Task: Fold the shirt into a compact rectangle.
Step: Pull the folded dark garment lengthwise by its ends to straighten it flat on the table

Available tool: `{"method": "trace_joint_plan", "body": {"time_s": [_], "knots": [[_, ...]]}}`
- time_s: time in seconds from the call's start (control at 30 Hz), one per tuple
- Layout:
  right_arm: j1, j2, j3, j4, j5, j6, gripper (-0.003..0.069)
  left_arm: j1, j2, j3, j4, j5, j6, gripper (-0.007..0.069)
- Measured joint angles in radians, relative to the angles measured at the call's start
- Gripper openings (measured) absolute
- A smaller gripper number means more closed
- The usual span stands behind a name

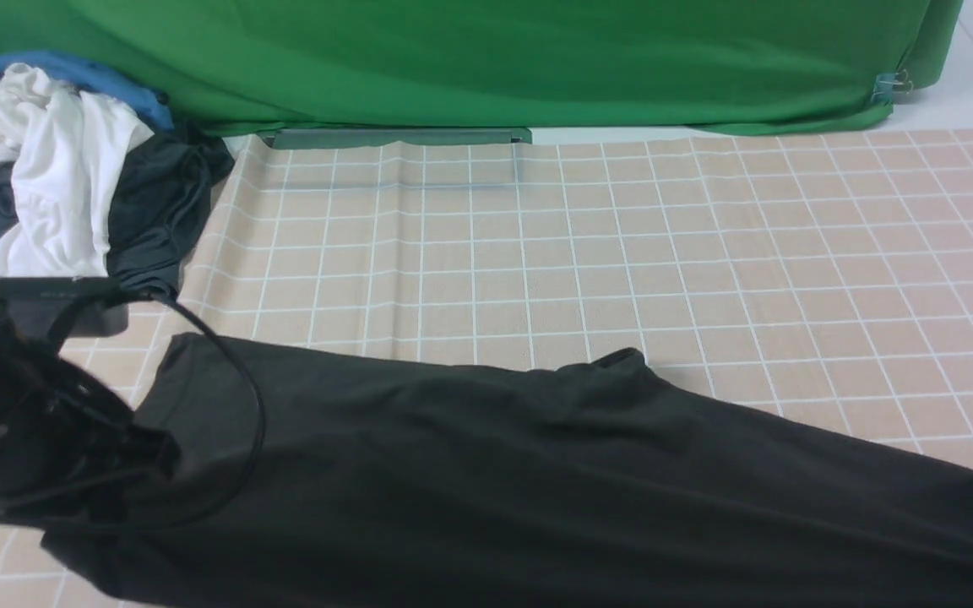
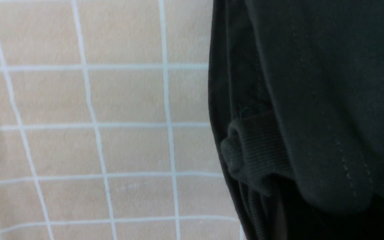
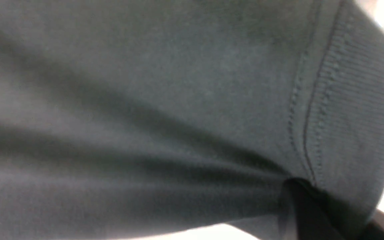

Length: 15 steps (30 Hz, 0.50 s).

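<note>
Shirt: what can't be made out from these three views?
Front view: the shirt runs off the bottom and right edges; the left arm covers its left corner.
Right wrist view: blurred fabric fills the frame.
Left wrist view: only part of the shirt shows, beside the table cover.
No view shows a logo or label.

The front view looks forward from the near edge over the checked table cover [image 1: 622, 253] to a green backdrop [image 1: 495, 59]. Both wrist views sit very close to the black shirt [image 1: 537, 473], shared by all three.
</note>
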Motion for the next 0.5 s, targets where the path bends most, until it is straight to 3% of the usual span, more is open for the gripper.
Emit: {"method": "trace_joint_plan", "body": {"time_s": [0.1,0.23,0.37,0.5], "knots": [[0.000,0.000,0.042,-0.001,-0.034,0.002,0.0132,0.000,-0.037,0.035,0.010,-0.003,0.000,0.0092],[0.000,-0.001,0.055,-0.024,-0.044,0.006,0.0255,0.000,-0.046,0.043,0.028,0.031,0.000,0.0119],[0.000,-0.011,0.042,-0.030,-0.033,0.015,0.0369,0.000,-0.046,0.031,0.056,0.077,-0.006,0.0235],[0.000,-0.033,-0.021,-0.029,0.009,0.029,0.0393,0.001,-0.049,-0.025,0.081,0.098,-0.017,0.0353]]}}
